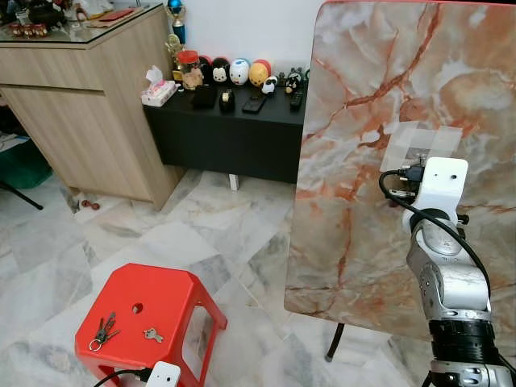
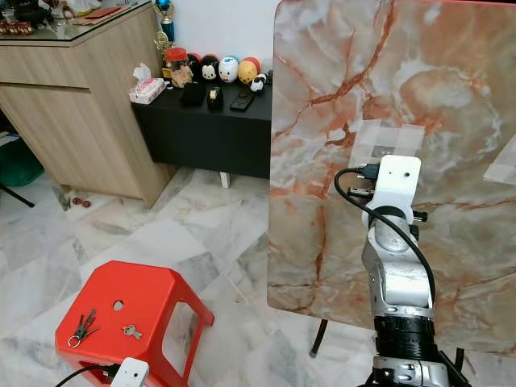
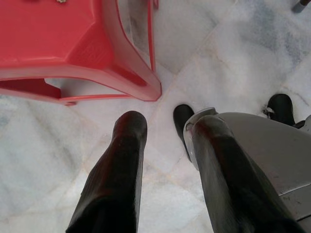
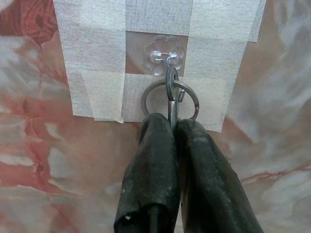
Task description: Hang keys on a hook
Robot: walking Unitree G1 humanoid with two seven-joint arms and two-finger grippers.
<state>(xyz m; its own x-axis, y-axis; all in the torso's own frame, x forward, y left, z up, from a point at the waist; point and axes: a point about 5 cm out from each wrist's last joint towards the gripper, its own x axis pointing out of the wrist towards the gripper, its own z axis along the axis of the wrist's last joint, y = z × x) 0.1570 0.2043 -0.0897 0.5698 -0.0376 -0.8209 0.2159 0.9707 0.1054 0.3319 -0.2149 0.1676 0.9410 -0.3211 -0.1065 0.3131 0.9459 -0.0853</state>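
- Right wrist view puts my right gripper [image 4: 173,127] up against the marble-patterned board [image 4: 39,145], its two black fingers [image 4: 150,170] pinched together on a key ring [image 4: 147,94].
- Just above my fingertips, a smaller ring [image 4: 171,80] on that key ring reaches up to the clear flower-shaped hook [image 4: 164,54], which sits among strips of pale tape [image 4: 92,63] on the board. I cannot tell whether it is already seated on the hook.
- From my head cameras, my right arm [image 1: 447,266] is raised against the board, at the taped patch [image 1: 419,143].
- Left of the board and lower, a red plastic stool [image 1: 165,302] stands on the marble floor [image 1: 226,234]. On its seat lie a bunch of keys [image 1: 103,330] and, just beside it, a single small key [image 1: 152,334].
- My left gripper [image 3: 165,141] hangs low beside the stool, fingers spread apart and holding nothing, over the floor near the stool's leg.
- Beyond the stool, farther from the board's lower edge, a low black cabinet [image 1: 234,137] carries a tissue pack [image 1: 158,89], round character figures [image 1: 239,72] and small dark gadgets; a wooden sideboard [image 1: 81,113] stands next to it.
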